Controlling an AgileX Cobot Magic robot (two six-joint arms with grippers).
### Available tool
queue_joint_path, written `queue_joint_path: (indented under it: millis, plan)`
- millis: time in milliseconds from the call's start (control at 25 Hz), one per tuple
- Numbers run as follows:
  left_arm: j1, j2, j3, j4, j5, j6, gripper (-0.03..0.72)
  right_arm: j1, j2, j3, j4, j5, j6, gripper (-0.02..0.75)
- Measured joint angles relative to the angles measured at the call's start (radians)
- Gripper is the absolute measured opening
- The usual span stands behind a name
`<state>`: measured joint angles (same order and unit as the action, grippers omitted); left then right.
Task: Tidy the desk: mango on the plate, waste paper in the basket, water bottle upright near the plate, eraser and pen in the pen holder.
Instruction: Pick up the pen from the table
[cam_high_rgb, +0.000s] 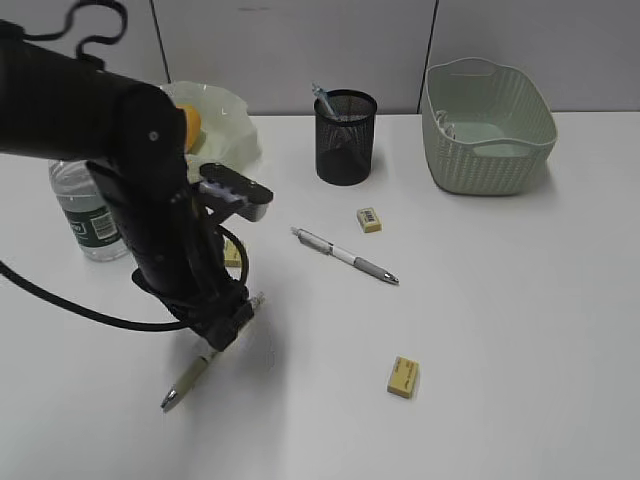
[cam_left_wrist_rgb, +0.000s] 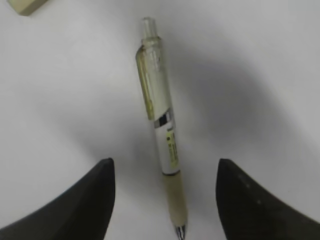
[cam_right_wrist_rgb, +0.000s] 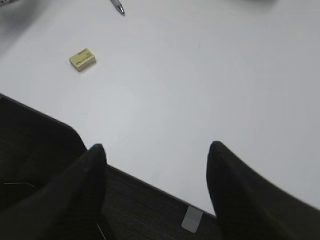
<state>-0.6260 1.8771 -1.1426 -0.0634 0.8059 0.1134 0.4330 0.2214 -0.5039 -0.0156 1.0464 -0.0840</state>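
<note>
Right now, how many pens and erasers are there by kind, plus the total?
Pens: 3 (pen in holder, middle pen, front-left pen)
Erasers: 3 (back eraser, front eraser, half-hidden left eraser)
Total: 6

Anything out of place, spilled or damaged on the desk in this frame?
Nothing is spilled or visibly damaged. Still out of place: two pens lie flat on the desk, one between the open left gripper's jaws, one mid-desk. Loose erasers sit near the pen holder and towards the front.
</note>
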Motion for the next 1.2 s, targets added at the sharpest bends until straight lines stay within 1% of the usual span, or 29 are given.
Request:
queue_joint_path:
  millis: [80,160,360,560,640,720,920,1200]
  plan:
    - [-0.02,0.039,-0.025,0.057,0.012,-0.058,0.483,0.0,0.0,0.0,0.0,0.0,0.0,0.501]
    - [-0.03,0.074,-0.043,0.069,0.012,-0.082,0.483,0.0,0.0,0.0,0.0,0.0,0.0,0.501]
    - [-0.033,0.112,-0.057,0.081,-0.017,-0.099,0.479,0.0,0.0,0.0,0.0,-0.002,0.0,0.5]
    - [-0.033,0.142,-0.059,0.078,-0.032,-0.102,0.428,0.0,0.0,0.0,0.0,-0.003,0.0,0.5]
    - [-0.033,0.152,-0.064,0.077,-0.027,-0.102,0.397,0.0,0.0,0.0,0.0,-0.003,0.0,0.5]
    - [-0.033,0.154,-0.067,0.08,-0.025,-0.103,0.343,0.0,0.0,0.0,0.0,-0.003,0.0,0.5]
    - [-0.031,0.154,-0.067,0.084,-0.025,-0.103,0.106,0.0,0.0,0.0,0.0,-0.004,0.0,0.5]
    - [-0.031,0.149,-0.067,0.063,0.002,-0.103,0.101,0.0,0.0,0.0,0.0,-0.004,0.0,0.5]
